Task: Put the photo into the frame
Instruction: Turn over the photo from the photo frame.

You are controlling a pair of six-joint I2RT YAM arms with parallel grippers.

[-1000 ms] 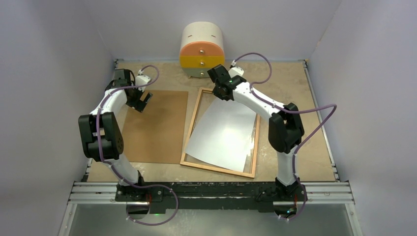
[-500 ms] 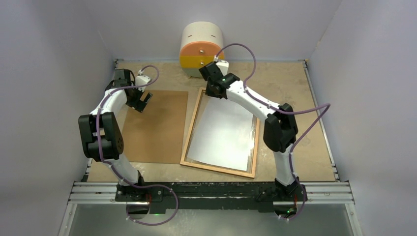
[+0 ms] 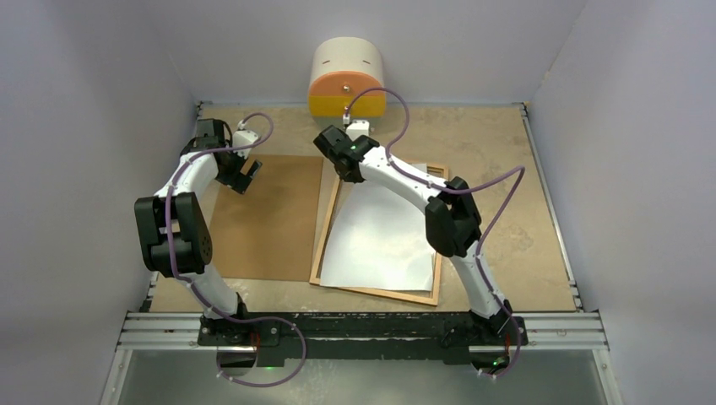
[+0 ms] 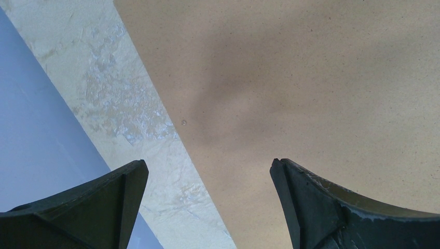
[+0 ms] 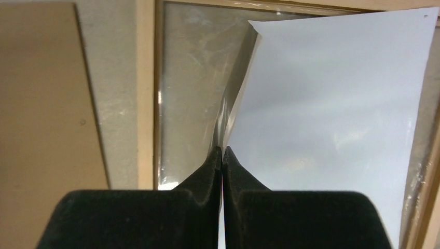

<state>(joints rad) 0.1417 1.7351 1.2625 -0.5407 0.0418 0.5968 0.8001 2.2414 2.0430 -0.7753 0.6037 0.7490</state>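
Two arms reach out over a mottled beige table (image 3: 507,169) that fills the floor of a pale-walled enclosure. On its middle lies the frame (image 3: 371,291), thin reddish-brown wood around a clear pane, set slightly askew. Just to its left, flat on the table and apart from it, lies a plain brown backing board (image 3: 266,215) of about the same size.

Over the pane rests the photo (image 3: 380,240), white reverse up, so the printed side is hidden. Its near edge sits just inside the frame's near rail, and its left edge runs along or over the left rail; which one cannot be told. At the far end the sheet does not lie flat, and some pane shows bare beside it there. A round cream cabinet (image 3: 346,76) with orange and yellow drawer fronts stands against the back wall, beyond the frame.

At the frame's far left corner, the right gripper (image 5: 222,149) is clenched on the photo's left edge, just short of its far corner, fingers pressed together on the sheet, which curls up from the pane into the pinch. The left gripper (image 4: 207,166) hovers above the backing board's far left edge, jaws spread wide and holding nothing
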